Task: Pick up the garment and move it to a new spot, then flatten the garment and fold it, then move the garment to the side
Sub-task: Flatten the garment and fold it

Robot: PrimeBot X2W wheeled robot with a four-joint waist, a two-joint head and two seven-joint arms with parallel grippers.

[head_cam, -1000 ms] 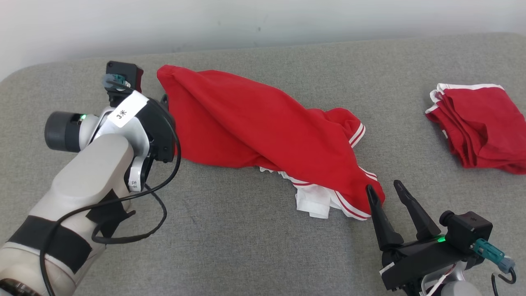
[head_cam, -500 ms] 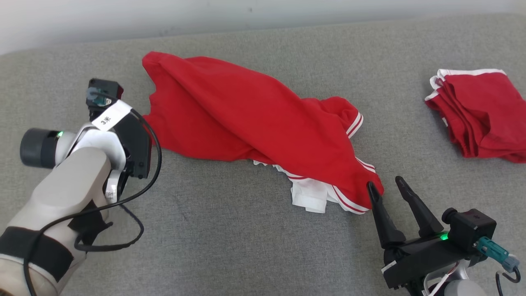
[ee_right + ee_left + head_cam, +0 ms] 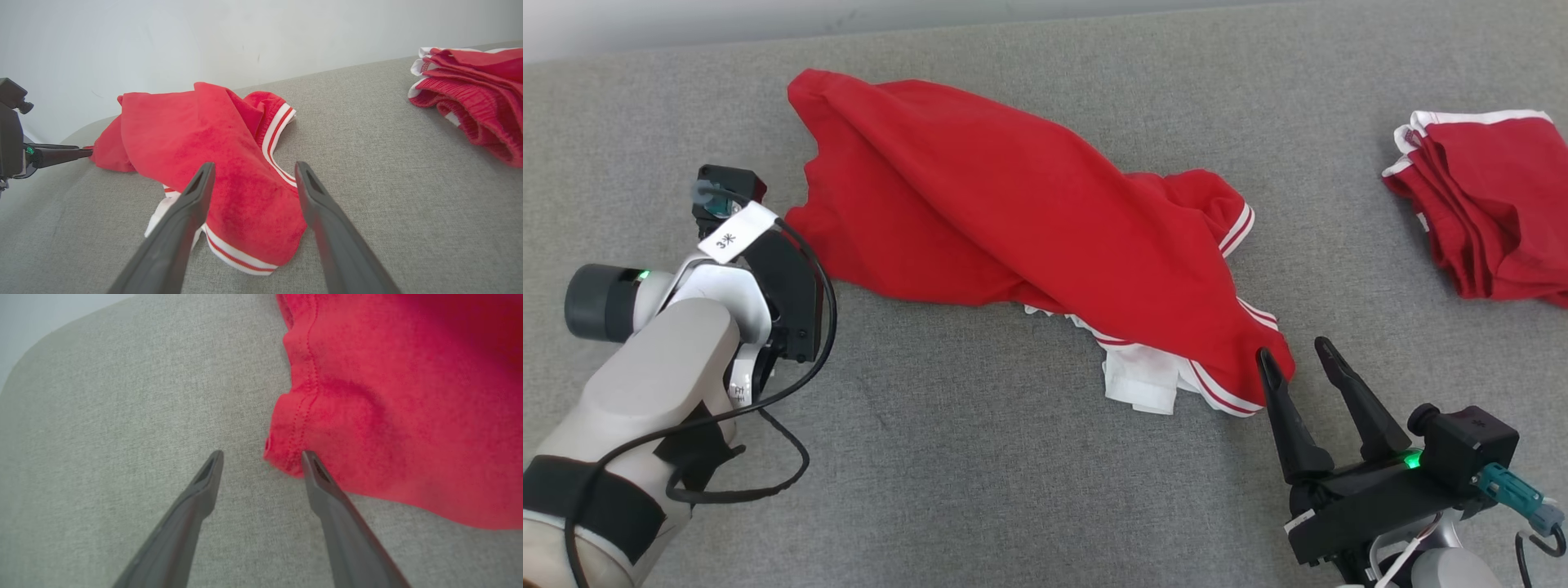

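Both open and empty, the left hand (image 3: 261,455) should pinch the plain corner of the garment (image 3: 1013,220), the right hand (image 3: 1294,351) its striped end, then stretch it flat.

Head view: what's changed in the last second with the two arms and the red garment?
The left gripper came down toward the table beside the left edge of the red garment, jaws open; the camera shifted too. Nothing was gripped or released. The right gripper, open at the striped corner, the garment and the folded red pile stayed put.
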